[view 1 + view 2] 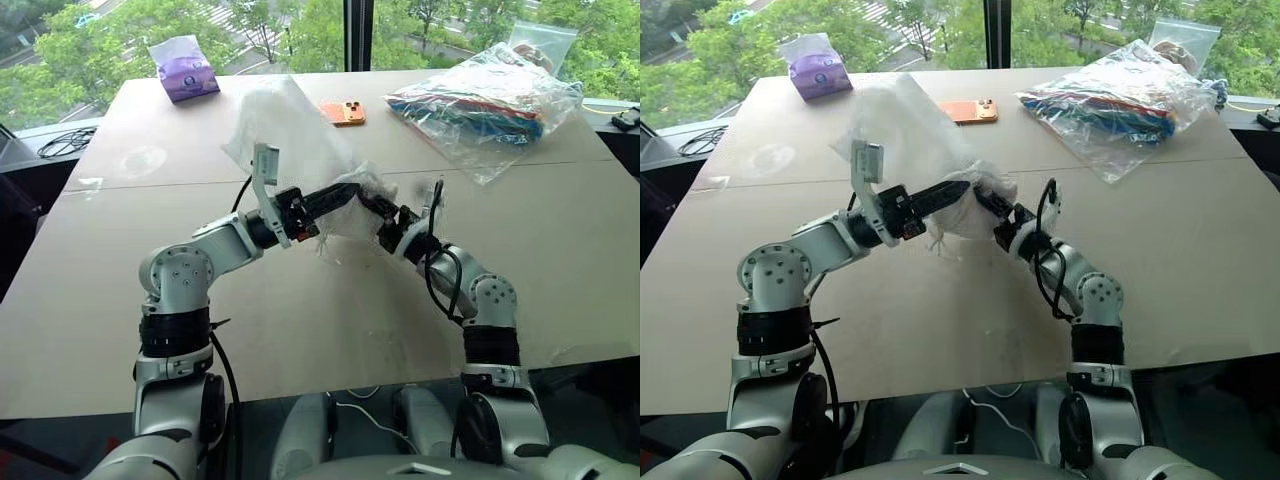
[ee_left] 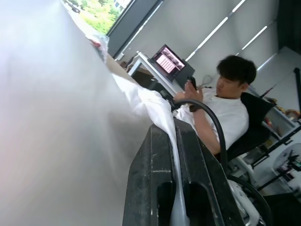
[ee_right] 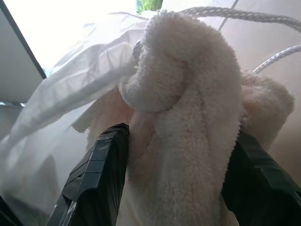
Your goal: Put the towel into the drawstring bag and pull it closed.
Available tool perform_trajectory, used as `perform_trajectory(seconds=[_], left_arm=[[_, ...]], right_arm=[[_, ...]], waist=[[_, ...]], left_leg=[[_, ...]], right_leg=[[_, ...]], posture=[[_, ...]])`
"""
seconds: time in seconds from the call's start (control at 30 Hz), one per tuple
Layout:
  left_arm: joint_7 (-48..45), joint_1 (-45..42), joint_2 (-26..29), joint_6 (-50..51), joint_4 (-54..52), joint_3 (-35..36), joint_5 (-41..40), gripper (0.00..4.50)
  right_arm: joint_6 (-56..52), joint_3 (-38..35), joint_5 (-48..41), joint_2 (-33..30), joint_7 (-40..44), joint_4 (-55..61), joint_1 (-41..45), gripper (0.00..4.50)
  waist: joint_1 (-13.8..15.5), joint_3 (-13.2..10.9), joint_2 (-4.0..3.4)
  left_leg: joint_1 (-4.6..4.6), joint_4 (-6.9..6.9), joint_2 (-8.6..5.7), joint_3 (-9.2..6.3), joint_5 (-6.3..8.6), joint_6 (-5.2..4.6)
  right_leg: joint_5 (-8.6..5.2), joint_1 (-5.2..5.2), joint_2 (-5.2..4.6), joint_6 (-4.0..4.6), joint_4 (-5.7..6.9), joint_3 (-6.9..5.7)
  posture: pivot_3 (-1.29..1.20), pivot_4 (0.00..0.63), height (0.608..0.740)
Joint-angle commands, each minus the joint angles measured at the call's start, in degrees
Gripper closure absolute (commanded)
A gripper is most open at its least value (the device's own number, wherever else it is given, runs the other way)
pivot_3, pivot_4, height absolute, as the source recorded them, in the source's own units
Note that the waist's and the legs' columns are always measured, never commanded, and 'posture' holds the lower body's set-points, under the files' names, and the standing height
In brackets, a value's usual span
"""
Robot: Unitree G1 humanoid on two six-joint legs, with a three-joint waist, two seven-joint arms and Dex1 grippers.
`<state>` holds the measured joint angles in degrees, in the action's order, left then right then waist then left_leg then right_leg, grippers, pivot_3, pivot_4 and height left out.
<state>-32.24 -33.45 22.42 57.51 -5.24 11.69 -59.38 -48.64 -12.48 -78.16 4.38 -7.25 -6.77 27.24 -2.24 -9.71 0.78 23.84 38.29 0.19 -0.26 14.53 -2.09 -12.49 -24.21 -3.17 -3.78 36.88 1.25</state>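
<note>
1. Right gripper [image 1: 385, 212] angled up from the elbow toward table centre, jaws spread, towel [image 3: 188, 117] bunched between them.
2. Left gripper [image 1: 340, 195] reaching level, clamped on drawstring bag [image 1: 285, 130], held raised above table [image 1: 560, 250] beside towel.

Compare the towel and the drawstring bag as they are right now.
The towel is thick, fluffy, cream terry, bunched between the right pincer's spread fingers; the drawstring bag is thin, semi-sheer white fabric, larger and billowing, pinched in the shut left pincer. The bag has cords; the towel has none. Both are soft, pale cloth.
</note>
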Motion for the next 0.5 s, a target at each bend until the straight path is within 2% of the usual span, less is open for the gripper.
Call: perform_trajectory(seconds=[0.03,0.13,0.23,0.4,0.5], left_arm=[[0.52,-2.58,1.12,-3.56,1.25,-0.98,4.90,4.50],[-0.35,-3.50,1.80,-4.97,2.53,-2.70,8.57,4.50],[-2.24,-3.62,2.77,-5.71,2.63,-4.55,11.11,4.50],[-4.37,-3.92,4.25,-6.76,3.83,-5.56,14.34,4.50],[-6.21,-3.54,6.14,-7.94,4.88,-6.62,17.33,4.50]], right_arm=[[-2.40,1.73,1.40,-3.14,2.92,8.87,-2.59,1.67],[-3.54,3.54,2.90,-6.27,6.74,13.91,-4.90,1.67],[-3.28,7.15,8.69,-11.46,12.43,18.99,-6.60,1.67],[4.48,15.43,26.79,-23.75,23.24,24.94,-10.13,1.67],[13.97,21.96,41.69,-31.42,28.54,27.30,-10.03,1.67]], waist=[[0.14,0.00,0.00],[0.07,0.00,0.00],[-0.07,0.00,0.00],[0.07,0.00,0.01],[0.07,-0.01,0.01]], left_leg=[[0.00,0.00,-0.01,-0.01,0.00,0.00],[-0.01,0.00,-0.03,-0.01,0.00,-0.01],[-0.02,0.00,-0.04,-0.01,0.00,-0.01],[-0.01,0.00,-0.04,0.01,0.00,-0.01],[-0.01,0.01,-0.09,0.04,0.00,-0.01]], right_leg=[[0.00,0.00,-0.01,0.00,0.00,-0.01],[0.00,0.01,0.01,0.00,0.01,-0.01],[0.00,0.01,0.05,-0.01,0.01,-0.01],[-0.01,0.01,0.06,-0.01,-0.03,0.00],[-0.01,0.01,0.05,-0.02,-0.05,0.01]], posture=[[0.00,0.150,0.740],[0.00,0.150,0.740],[0.00,0.150,0.740],[0.00,0.150,0.740],[0.00,0.150,0.740]])
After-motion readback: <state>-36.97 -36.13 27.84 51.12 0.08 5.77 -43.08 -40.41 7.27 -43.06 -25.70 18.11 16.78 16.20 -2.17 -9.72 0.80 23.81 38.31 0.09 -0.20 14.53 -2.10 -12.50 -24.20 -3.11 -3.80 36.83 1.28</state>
